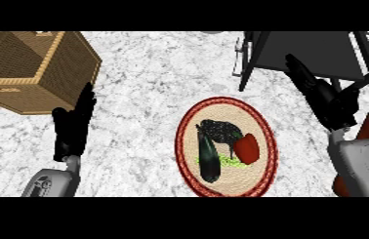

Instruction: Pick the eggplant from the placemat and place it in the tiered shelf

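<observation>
On the round placemat (189, 135) with its red woven rim, I see the eggplant (209, 157) — long, dark and glossy, narrow in shape, lying lengthwise beside a red vegetable (246, 149), with a black speckled bird printed on the placemat by its upper end. My left hand (73, 128) hangs over the marble worktop (158, 77) near the wicker basket (43, 69), fingers straight and released. My right hand (324, 99) sits by the dark tiered shelf (302, 52) — fingers extended, holding nothing.
</observation>
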Action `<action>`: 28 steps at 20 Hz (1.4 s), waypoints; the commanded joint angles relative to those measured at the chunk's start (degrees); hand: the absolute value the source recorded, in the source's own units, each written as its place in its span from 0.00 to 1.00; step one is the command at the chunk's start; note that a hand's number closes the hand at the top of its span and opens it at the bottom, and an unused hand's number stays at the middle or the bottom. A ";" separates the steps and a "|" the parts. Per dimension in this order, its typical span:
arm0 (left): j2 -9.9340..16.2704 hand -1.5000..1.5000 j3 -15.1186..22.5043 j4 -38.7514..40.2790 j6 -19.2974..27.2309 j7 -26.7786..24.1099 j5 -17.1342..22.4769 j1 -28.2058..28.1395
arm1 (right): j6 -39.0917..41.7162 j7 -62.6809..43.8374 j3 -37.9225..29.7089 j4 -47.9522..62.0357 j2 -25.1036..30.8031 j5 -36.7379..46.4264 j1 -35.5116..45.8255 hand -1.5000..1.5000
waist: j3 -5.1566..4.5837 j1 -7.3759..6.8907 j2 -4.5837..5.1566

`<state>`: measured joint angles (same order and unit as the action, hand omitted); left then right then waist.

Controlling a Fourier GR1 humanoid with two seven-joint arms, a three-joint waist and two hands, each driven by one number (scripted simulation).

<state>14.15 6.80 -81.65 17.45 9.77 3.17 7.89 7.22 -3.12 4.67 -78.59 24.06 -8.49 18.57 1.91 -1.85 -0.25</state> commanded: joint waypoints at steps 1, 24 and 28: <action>0.21 0.50 1.59 -3.31 -0.21 -0.25 -1.90 -1.21 | -1.12 -3.15 -0.91 3.47 -3.13 -1.25 3.29 0.00 | -1.88 1.00 0.25; -0.08 0.50 4.43 -0.48 -8.52 -8.64 -0.89 1.58 | -30.52 -13.04 7.69 -5.20 -14.48 15.72 -12.85 0.00 | -2.06 2.76 -0.05; -0.26 0.50 4.82 -2.38 -8.63 -7.00 -1.73 2.54 | -25.85 -26.60 12.06 -12.67 -9.23 20.42 -10.21 0.00 | -2.01 2.25 -0.02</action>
<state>13.93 11.47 -83.47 9.18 2.79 1.98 10.58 -23.00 -20.37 13.08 -86.32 11.16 9.23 8.80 -0.41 0.55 -0.61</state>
